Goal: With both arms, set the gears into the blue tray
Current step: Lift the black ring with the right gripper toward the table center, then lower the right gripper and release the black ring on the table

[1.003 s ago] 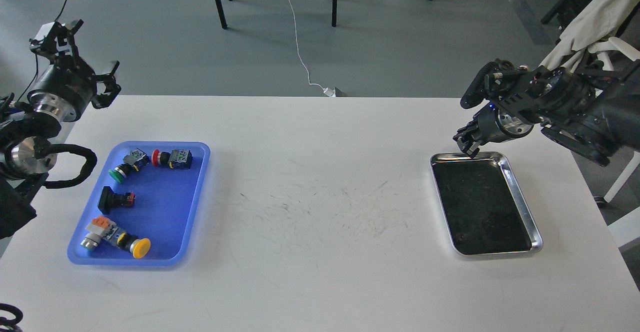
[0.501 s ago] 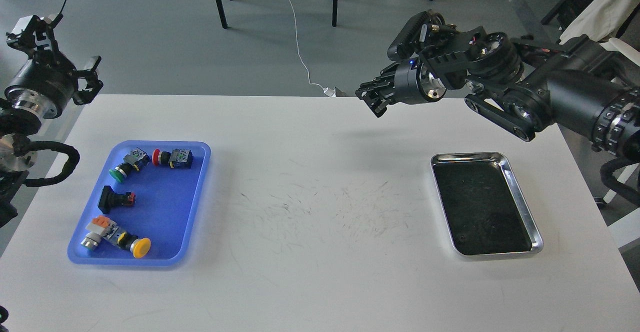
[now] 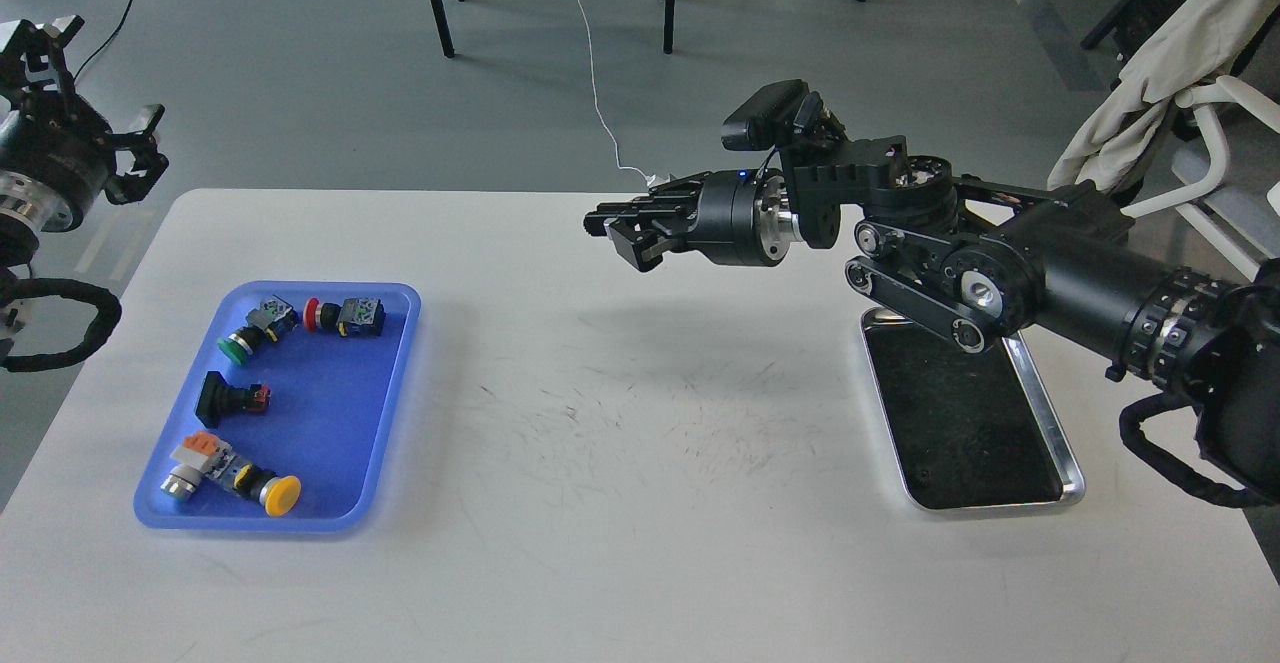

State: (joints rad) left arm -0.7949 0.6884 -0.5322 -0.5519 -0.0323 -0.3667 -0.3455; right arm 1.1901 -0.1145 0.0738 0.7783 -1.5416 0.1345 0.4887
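white table (image 3: 640, 543): right claw (image 3: 615, 233) pressed together above it, left claw (image 3: 85, 93) spread

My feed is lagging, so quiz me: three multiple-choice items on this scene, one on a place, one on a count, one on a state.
1. Where is the right gripper?
A. over the steel tray
B. above the table's middle, pointing left
C. inside the blue tray

2. How many switches lie in the blue tray?
A. two
B. five
C. eight

3. The steel tray holds:
A. switches
B. a cloth
C. nothing that can be made out

B: it hangs left of the steel tray.
B: five caps show.
C: the dark floor looks bare.
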